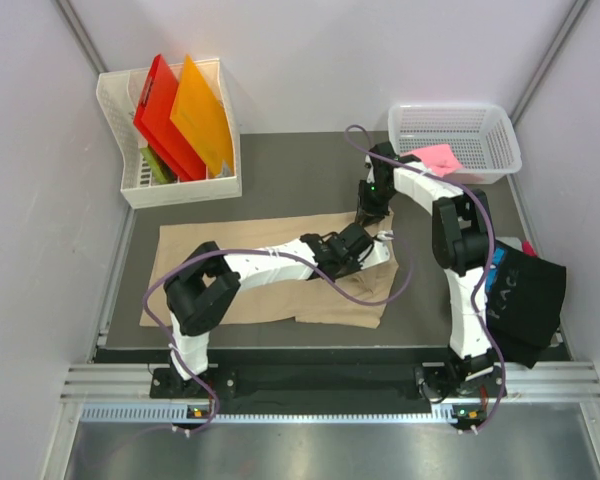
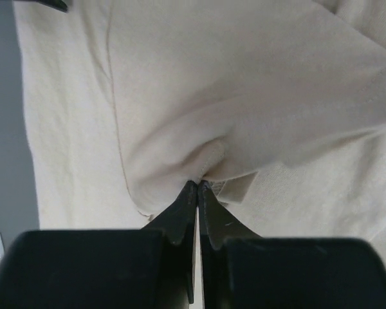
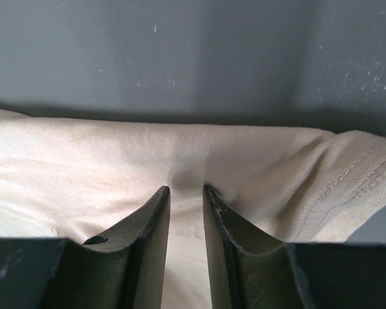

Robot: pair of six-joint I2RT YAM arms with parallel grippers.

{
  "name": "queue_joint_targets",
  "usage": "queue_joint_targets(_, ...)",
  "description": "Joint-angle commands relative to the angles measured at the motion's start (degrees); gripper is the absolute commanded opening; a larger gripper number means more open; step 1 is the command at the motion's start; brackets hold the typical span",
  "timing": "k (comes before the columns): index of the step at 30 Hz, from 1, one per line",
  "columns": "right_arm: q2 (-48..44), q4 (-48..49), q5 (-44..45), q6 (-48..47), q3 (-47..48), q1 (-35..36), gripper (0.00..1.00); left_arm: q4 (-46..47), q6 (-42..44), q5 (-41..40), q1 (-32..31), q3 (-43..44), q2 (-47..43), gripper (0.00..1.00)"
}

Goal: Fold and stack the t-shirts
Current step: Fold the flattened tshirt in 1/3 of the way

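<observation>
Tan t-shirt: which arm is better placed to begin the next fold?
Probably the left. The left fingers are shut on a pinched ridge of the tan t-shirt. The right fingers sit at its far edge with a gap between them, so their hold is unclear.

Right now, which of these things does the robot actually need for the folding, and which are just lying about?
Part of the job: tan t-shirt.

Just lying about: black t-shirt, pink t-shirt, white basket, white rack, red sheet, orange sheet.
</observation>
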Motion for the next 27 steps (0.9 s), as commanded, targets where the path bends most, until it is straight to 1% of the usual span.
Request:
queue_joint_targets(1, 3.0, 0.6, 3.9, -0.9, -2.6, -0.4, 0.28, -4.9, 2.2, 1.8, 0.2, 5.8, -5.6, 0.06)
queue_joint_targets(5, 3.2, 0.5, 3.8, -0.8, -2.3, -0.6, 0.28, -11.5, 2.7, 2.4, 0.2, 9.9, -6.2, 0.08)
queue_joint_targets(8, 3.3, 0.3, 3.5, -0.8, -2.0, -0.6, 0.28, -13.6, 3.0, 5.8, 0.1, 9.4, -6.5, 0.15)
queue_joint_targets(9, 3.2, 0.2, 3.5, -0.7, -1.9, -0.6, 0.28, -15.4, 3.0, 6.6, 0.1, 8.9, -6.0, 0.20)
queue_joint_targets(10, 3.2, 0.2, 3.6, -0.7, -1.6, -0.6, 0.28, -16.8, 3.1, 8.4, 0.0, 8.1, -5.6, 0.23)
queue_joint_targets(13, 3.1, -0.4, 3.8, -1.0, -1.2, -0.8, 0.28, -19.6, 3.5, 9.7, 0.0, 5.0, -4.0, 0.38)
queue_joint_targets(17, 3.0, -0.5, 3.7, -1.1, -1.3, -0.9, 0.28, -15.7, 3.7, 7.5, 0.0, -1.2, -4.7, 0.41)
queue_joint_targets(21, 2.9, -0.4, 3.5, -1.2, -1.6, -1.0, 0.28, -14.2, 2.6, 6.1, 0.1, -3.0, -5.2, 0.43)
queue_joint_targets(24, 2.8, -0.4, 3.3, -1.3, -2.0, -1.1, 0.28, -10.8, 1.4, 4.4, 0.6, -4.4, -6.7, 0.42)
queue_joint_targets(26, 2.7, -0.1, 3.1, -1.2, -2.2, -0.9, 0.28, -8.8, 0.1, 4.6, 3.2, -4.3, -7.8, 0.42)
queue_joint_targets(27, 2.6, -0.3, 3.1, -1.2, -2.4, -0.9, 0.28, -9.2, -1.4, 6.5, 4.7, -3.6, -8.5, 0.41)
